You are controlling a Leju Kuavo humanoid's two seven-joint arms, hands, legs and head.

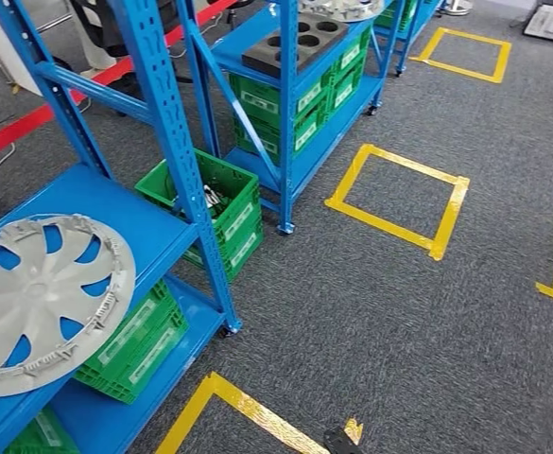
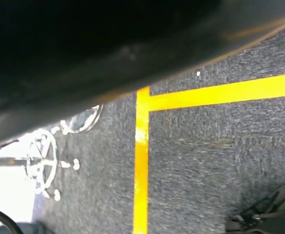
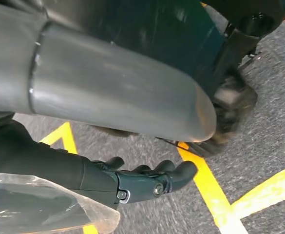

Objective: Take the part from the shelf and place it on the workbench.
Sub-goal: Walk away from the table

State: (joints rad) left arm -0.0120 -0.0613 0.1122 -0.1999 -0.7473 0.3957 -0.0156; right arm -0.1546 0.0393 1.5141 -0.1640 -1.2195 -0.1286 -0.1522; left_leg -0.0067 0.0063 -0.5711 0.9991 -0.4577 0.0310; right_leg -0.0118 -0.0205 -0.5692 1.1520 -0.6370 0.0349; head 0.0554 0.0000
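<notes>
A silver-grey wheel cover (image 1: 42, 298) lies flat on the upper deck of the near blue shelf unit (image 1: 137, 227) at the left of the head view. It is a round plastic disc with curved, swept spokes; the blue deck shows through the openings between them. Its rim carries a row of small clips or tabs, plain along the right and near edges. Part of the disc runs past the left edge of the picture.

Under that deck a green plastic crate (image 1: 134, 345) with white labels sits on the lower shelf. A second green crate (image 1: 219, 203), open-topped with metal parts inside, stands just beyond the shelf's front post. Farther off, a second blue rack (image 1: 309, 85) holds stacked green crates and a dark foam tray with round holes (image 1: 295, 43); another pale wheel cover (image 1: 341, 8) lies just beyond it at the top edge. Yellow tape squares (image 1: 398, 199) mark the grey carpet (image 1: 373, 322) to the right, and a red barrier tape is strung above the floor at far left.

In the right wrist view the right hand (image 3: 148, 178) hangs above the carpet and yellow tape, its dark fingers (image 3: 181, 171) nearly straight and slightly apart, holding nothing; clear plastic film covers the wrist. Whether the left hand is clenched or released cannot be told: the left wrist view gives carpet, yellow tape lines (image 2: 141, 161) and the star base of a chair (image 2: 43, 163).
</notes>
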